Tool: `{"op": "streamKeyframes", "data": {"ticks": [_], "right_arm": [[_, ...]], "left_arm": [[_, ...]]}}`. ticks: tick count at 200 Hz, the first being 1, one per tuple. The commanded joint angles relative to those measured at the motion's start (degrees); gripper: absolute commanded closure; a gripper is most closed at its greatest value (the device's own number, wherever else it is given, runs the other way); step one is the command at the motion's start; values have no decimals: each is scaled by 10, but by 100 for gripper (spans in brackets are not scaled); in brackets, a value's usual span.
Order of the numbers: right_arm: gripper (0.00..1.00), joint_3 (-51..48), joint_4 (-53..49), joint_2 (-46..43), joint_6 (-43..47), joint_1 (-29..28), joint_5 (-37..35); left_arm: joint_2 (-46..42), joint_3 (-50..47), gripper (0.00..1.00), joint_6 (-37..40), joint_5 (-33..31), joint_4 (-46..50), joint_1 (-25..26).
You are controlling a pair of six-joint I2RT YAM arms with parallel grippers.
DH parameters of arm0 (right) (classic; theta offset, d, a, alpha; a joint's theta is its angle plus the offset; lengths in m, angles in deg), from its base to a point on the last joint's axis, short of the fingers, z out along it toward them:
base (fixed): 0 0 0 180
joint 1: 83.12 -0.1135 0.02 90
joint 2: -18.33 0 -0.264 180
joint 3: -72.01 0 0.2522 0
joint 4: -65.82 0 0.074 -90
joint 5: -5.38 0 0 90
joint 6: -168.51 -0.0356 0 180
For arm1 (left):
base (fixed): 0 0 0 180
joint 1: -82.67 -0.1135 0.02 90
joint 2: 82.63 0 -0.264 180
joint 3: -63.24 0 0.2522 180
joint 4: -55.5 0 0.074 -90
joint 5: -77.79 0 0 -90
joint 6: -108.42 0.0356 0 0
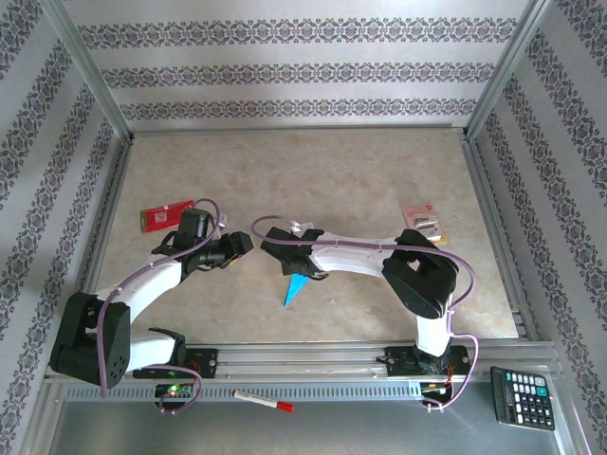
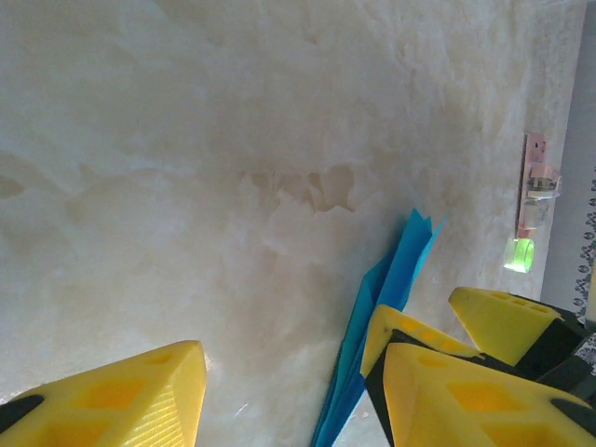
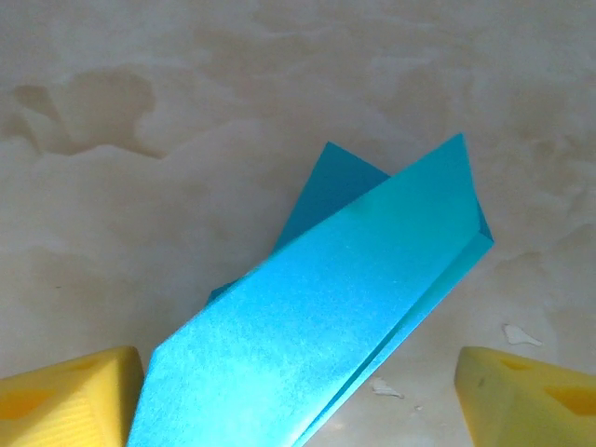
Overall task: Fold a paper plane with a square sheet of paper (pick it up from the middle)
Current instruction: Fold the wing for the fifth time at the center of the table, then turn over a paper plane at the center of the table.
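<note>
Beige marbled worktop (image 1: 313, 180), patterned walls around it. My right hand (image 3: 296, 358) stands spread wide, a yellow finger on either side of the narrow creased teal-blue paper plane (image 3: 317, 317), which lies flat on the worktop. I can't make out whether one finger brushes its edge, and its near end is cut off. My left hand (image 2: 293, 372), just beside, is spread too and grips nothing. From above, the right hand hides the plane's upper end.
</note>
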Motion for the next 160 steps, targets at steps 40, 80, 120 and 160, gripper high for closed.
{"op": "streamKeyframes", "data": {"ticks": [40, 80, 120, 160], "right_arm": [[51, -17, -26, -34, -17, -8, -40], [86, -40, -27, -44, -33, -5, -47], [100, -48, -4, -80, -14, 3, -53], [100, -66, 193, -129, 48, 3, 78]], "left_arm": [[-7, -14, 46, 13, 10, 10, -5], [-7, -16, 46, 11, 10, 8, -5], [-12, -19, 42, -4, 12, -2, -5], [-24, -40, 35, -53, 15, -54, -24]]}}
